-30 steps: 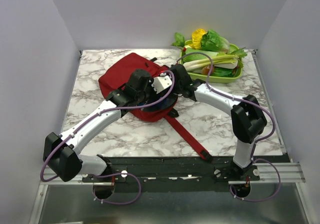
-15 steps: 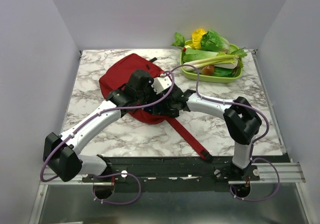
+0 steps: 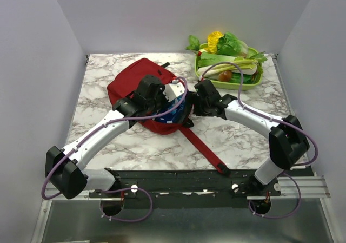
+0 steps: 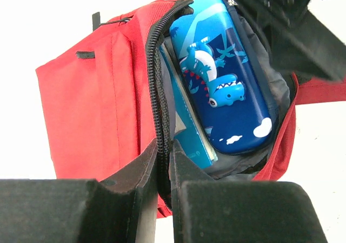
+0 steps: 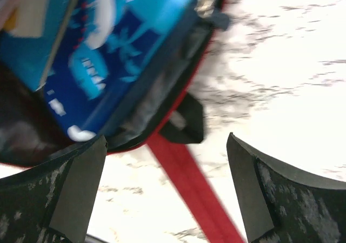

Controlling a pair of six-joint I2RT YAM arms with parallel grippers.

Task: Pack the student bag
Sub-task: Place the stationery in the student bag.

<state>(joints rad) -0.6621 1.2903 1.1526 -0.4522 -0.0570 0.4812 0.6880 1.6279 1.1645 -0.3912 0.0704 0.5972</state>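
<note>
**Ana:** Where is the bag?

**Ben:** The bag point(image 3: 130, 83) lies on the desk point(image 3: 243, 137), left of the middle and closer to the far edge than the near one. Its open mouth faces the middle of the desk. One red strap point(image 3: 203, 148) runs from it across the marble toward the near edge and ends right of centre.

**Ana:** What is inside?

**Ben:** A pencil case point(image 4: 224, 80), dark blue with a cartoon dinosaur, lies in the open mouth. A light blue book point(image 4: 189, 135) stands on edge beside it, touching it, between the case and the zip point(image 4: 154, 80).

**Ana:** And the left jaws?

**Ben:** Clenched on the rim of the bag's mouth. The zip runs straight up from between their fingers point(image 4: 138, 172), and the red fabric is pinched there.

**Ana:** The right jaws?

**Ben:** Released and spread wide, with the fingers point(image 5: 73, 199) well apart. Below them the wrist view shows the corner of the bag, the strap and bare marble. From above they sit just right of the bag's mouth, near the left jaws. I cannot tell whether they touch the fabric.

**Ana:** Anything else on the desk?

**Ben:** A green tray point(image 3: 240, 86) near the far right corner, heaped with vegetables point(image 3: 227, 43), apart from the bag.
</note>
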